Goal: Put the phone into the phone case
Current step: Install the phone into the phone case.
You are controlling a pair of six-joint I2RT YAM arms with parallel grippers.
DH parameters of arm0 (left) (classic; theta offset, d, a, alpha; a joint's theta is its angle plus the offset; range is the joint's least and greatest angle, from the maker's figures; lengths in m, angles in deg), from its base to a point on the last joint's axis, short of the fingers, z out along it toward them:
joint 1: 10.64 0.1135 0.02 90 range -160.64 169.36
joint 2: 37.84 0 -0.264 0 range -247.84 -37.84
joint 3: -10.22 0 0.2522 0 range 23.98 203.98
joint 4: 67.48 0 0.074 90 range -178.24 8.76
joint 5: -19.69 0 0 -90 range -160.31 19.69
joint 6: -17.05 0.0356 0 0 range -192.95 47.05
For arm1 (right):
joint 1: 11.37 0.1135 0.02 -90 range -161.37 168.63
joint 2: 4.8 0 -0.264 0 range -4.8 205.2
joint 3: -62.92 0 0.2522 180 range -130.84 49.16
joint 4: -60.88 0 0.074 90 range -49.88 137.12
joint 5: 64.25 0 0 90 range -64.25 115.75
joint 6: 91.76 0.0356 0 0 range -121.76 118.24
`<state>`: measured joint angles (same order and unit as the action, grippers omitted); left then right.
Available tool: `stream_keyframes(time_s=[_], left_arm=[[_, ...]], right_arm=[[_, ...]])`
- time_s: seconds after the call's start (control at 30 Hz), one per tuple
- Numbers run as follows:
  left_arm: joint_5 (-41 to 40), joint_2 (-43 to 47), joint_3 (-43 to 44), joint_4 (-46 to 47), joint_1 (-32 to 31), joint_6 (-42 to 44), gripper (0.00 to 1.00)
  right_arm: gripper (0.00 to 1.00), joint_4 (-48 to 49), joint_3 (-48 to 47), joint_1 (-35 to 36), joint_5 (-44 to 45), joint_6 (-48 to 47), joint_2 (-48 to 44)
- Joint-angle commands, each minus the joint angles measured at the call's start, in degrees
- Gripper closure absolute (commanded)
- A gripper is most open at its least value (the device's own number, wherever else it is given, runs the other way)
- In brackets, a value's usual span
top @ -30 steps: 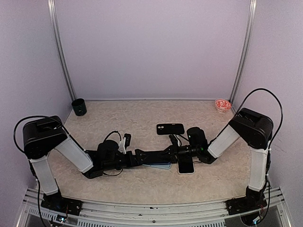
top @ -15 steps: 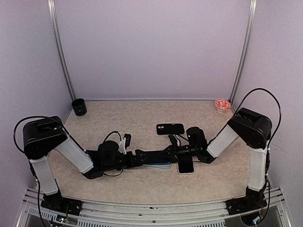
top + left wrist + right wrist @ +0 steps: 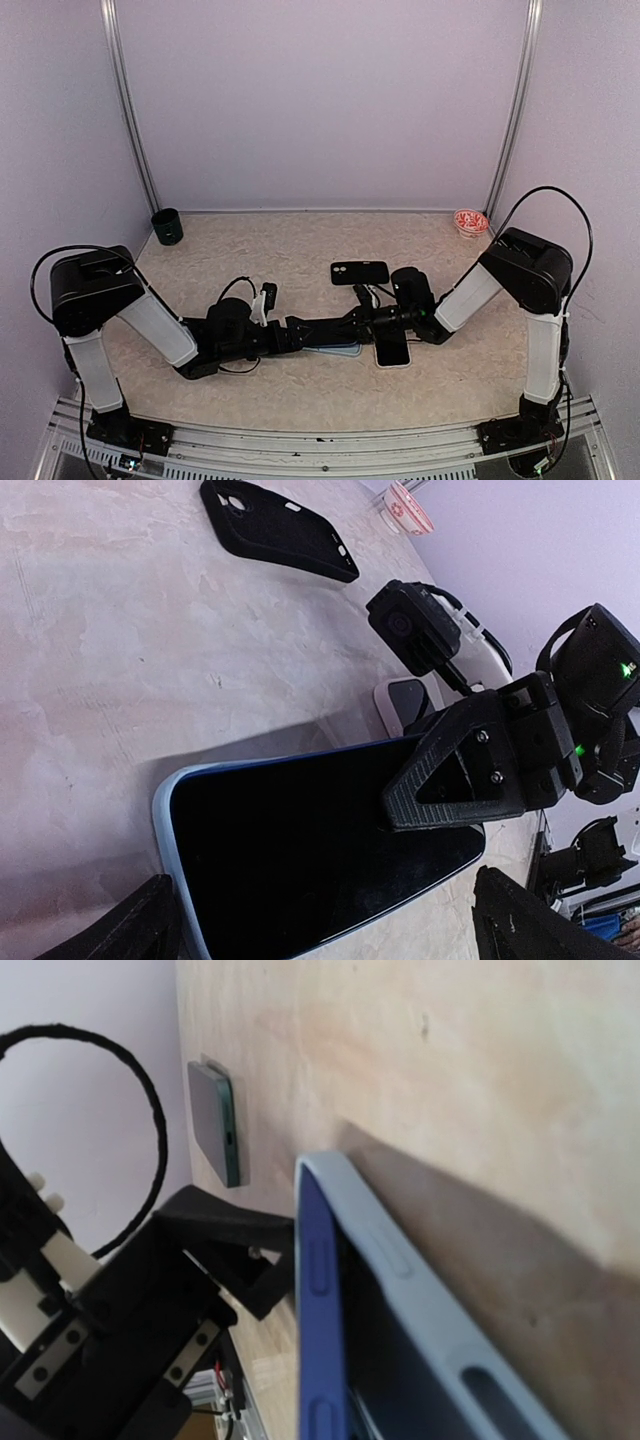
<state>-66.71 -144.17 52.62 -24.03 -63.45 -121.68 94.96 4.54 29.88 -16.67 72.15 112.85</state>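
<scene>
Right pincer (image 3: 420, 790) edged left | shut, pressing phone (image 3: 300, 860) into phone case (image 3: 400, 1252) | left pincer (image 3: 330, 930) spread wide, empty | next: seat remaining corners

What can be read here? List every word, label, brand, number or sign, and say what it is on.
No readable text in any view.
On the phone in the light-blue case: dark screen, nothing shown.
On the black phone case: plain, no marking visible.
On the second phone: dark screen, nothing shown.
On the red-and-white bowl: a pattern, too small to read.
</scene>
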Motion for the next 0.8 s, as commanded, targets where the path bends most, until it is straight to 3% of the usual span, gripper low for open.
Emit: stream_keyframes(time_s=[0.0,0.4,0.77], left_arm=[[5.18,-1.47,0.58,5.63,-1.99,0.36,0.01],[3.08,0.24,-1.85,6.36,-1.8,-0.05,0.01],[1.52,3.63,-4.03,4.4,0.38,-0.32,0.01]], right_arm=[[1.0,-7.25,-1.4,1.97,5.57,-1.97,1.27],[1.0,-3.63,-0.08,2.07,4.4,-1.93,0.37],[1.0,-2.07,-0.38,2.08,3.35,-8.71,-4.03]])
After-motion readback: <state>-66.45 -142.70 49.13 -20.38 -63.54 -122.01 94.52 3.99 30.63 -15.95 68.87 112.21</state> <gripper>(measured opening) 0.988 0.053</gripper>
